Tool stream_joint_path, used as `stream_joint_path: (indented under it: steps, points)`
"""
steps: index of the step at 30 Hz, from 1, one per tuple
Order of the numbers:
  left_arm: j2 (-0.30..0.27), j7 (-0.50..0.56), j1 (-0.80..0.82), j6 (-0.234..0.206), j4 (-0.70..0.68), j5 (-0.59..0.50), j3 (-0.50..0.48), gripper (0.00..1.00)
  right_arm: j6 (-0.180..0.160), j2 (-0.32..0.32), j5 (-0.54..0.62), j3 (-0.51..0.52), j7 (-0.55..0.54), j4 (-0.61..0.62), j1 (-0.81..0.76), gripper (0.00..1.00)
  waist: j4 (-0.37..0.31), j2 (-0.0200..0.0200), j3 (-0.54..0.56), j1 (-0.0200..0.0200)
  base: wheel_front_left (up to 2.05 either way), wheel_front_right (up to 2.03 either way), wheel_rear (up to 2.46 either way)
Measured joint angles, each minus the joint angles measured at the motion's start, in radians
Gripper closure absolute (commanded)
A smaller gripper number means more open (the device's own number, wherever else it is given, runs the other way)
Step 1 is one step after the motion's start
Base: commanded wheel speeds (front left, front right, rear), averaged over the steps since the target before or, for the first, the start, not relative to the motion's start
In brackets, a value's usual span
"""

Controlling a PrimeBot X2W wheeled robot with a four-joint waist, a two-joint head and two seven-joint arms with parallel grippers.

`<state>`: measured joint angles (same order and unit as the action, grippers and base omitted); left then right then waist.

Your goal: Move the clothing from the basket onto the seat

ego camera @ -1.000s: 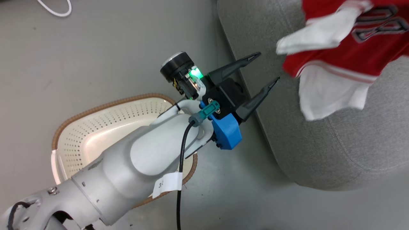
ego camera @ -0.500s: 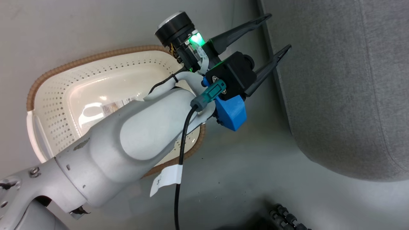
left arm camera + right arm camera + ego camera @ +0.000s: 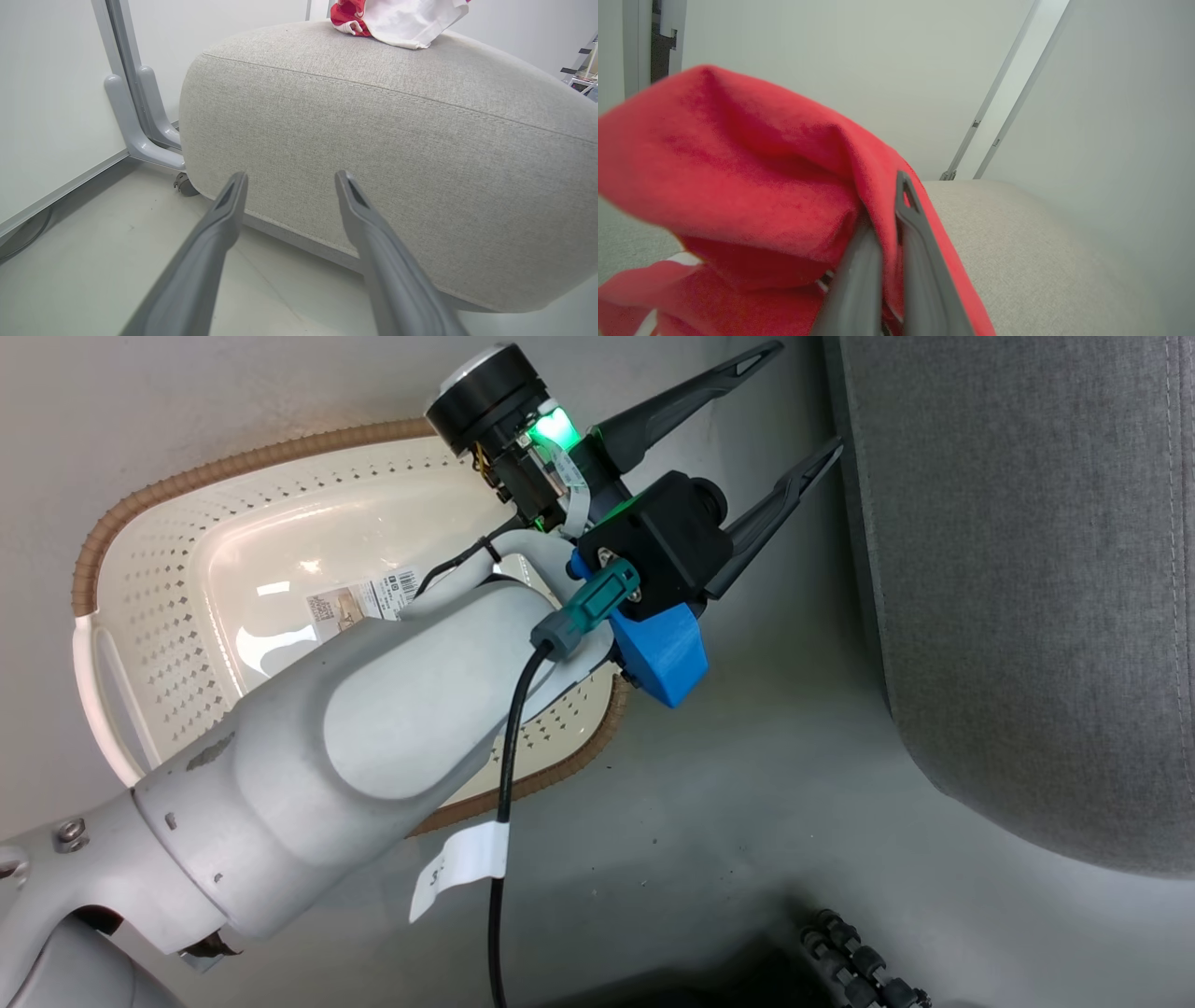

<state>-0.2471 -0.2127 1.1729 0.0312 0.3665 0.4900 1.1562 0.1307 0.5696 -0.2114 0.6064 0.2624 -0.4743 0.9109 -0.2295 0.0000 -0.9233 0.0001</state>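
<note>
- The left gripper (image 3: 805, 397) has its jaws wide apart with nothing between them. It hangs over the right end of the basket (image 3: 187, 485), fingers aimed at the side of the seat (image 3: 1027, 569).
- The basket stands on the floor left of the seat. It holds no cloth, and a label (image 3: 364, 602) lies on its bottom.
- The right gripper (image 3: 887, 205) has its fingers pinched close on a fold of a red garment (image 3: 761, 177), apparently above the seat top.
- A white-and-red garment (image 3: 397, 18) lies on the far part of the seat top.
- Risk: the held cloth drapes over the right fingers, so on release it may cling and be dragged off the seat.
- Risk: a release near the rounded edge may let the loose cloth slide to the floor.
- Risk: the left fingers point at the seat side from near, so a forward reach may jab the fabric.
- Risk: the left arm's cable (image 3: 509, 737) hangs above the basket rim and may snag it.
</note>
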Motion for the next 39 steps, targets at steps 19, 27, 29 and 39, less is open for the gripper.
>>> stream_joint_path:
  steps: [19, 27, 29, 39]
  points:
    - [0.007, -0.036, -0.048, -0.024, 0.011, 0.026, -0.014, 0.00, 0.000, -0.138, 0.040, -0.056, 0.000, 0.087, -0.173, 0.00, 0.000, 0.0000, 0.085, -0.0001, 0.00, 0.00, 0.00]
    - [0.014, -0.049, -0.173, -0.062, -0.021, 0.050, -0.166, 0.00, 0.000, -0.222, 0.031, -0.145, 0.000, 0.216, -0.334, 0.00, -0.004, 0.0000, 0.227, -0.0002, 0.00, 0.00, 0.00]
    - [0.011, -0.049, -0.216, -0.068, -0.051, 0.034, -0.233, 0.00, 0.000, -0.229, 0.031, -0.181, 0.000, 0.240, -0.363, 0.00, 0.000, 0.0000, 0.267, -0.0002, 0.00, 0.00, 0.00]
    - [0.020, -0.049, -0.481, -0.084, -0.147, -0.098, -0.569, 0.00, 0.000, -0.277, 0.042, -0.349, 0.000, 0.297, -0.453, 0.00, 0.064, 0.0000, 0.454, -0.0003, 0.00, 0.00, 0.00]
